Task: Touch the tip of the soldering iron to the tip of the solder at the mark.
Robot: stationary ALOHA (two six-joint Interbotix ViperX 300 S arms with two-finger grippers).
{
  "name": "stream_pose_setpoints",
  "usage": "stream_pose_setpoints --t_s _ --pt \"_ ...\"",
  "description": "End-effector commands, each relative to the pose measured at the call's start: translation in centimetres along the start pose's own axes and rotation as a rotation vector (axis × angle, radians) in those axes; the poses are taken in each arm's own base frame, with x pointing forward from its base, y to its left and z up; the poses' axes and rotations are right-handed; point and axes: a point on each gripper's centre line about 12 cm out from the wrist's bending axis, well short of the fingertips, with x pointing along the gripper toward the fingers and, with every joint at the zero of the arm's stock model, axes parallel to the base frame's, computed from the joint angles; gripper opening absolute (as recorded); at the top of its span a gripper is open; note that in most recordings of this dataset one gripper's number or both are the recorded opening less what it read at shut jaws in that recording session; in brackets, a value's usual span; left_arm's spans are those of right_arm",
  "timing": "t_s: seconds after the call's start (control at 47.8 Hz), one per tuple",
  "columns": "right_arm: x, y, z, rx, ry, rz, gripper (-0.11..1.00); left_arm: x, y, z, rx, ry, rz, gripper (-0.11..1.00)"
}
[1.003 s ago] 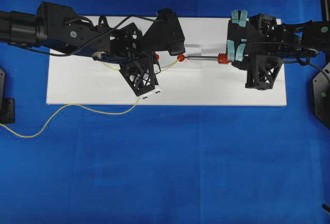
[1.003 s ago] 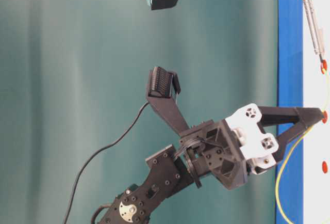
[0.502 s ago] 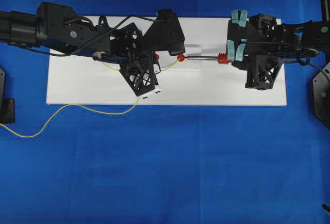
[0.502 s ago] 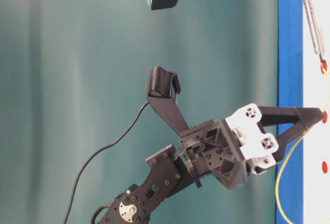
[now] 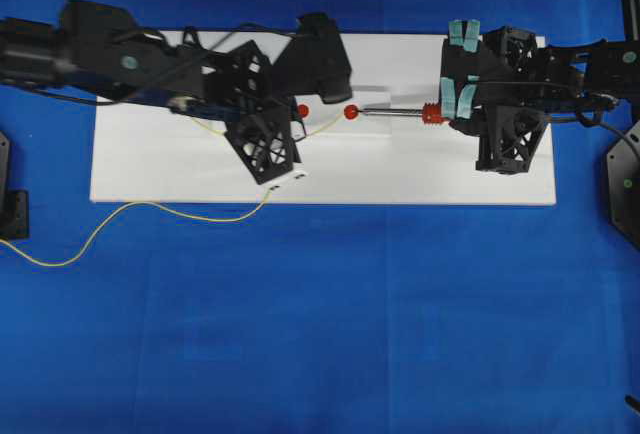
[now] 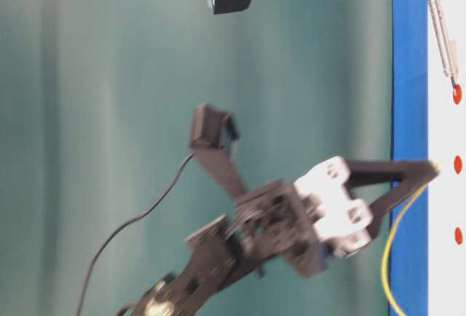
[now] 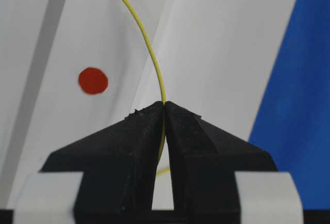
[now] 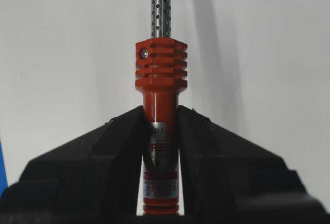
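Left gripper (image 7: 164, 111) pinches the solder (image 7: 149, 48); right gripper (image 8: 161, 126) clamps the soldering iron (image 8: 160, 74).

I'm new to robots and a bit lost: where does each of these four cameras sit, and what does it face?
Overhead: above, facing down on the white board and both arms.
Table-level: low, side-on and rotated; left gripper.
Left wrist: behind the left gripper, shut on the solder.
Right wrist: behind the right gripper, shut on the soldering iron.
Overhead and left wrist share the red marks.
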Motion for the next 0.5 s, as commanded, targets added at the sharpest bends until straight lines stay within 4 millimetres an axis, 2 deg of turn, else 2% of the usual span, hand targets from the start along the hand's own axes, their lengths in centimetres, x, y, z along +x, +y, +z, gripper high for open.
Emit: stream_pose_setpoints --t_s 0.0,0.188,0.314,0.481 --pt "-0.5 -0.1 1.1 0.002 -0.037 -0.001 0.06 -3.2 -0.2 1.2 0.001 -0.075 -0.015 0.03" --pt "-0.5 -0.1 1.1 0.002 -0.04 -0.001 0.07 -6.6 0.1 -0.3 -0.002 -0.134 -0.028 0.03" --pt "-0.5 -0.1 1.2 0.0 -0.041 -0.002 0.06 -7.2 0.3 -1.5 -0.002 -0.172 -0.038 0.03" --pt "-0.5 -0.1 1.2 0.001 -0.043 -0.002 0.06 -7.7 0.3 -2.1 -0.001 -0.211 -0.047 0.03"
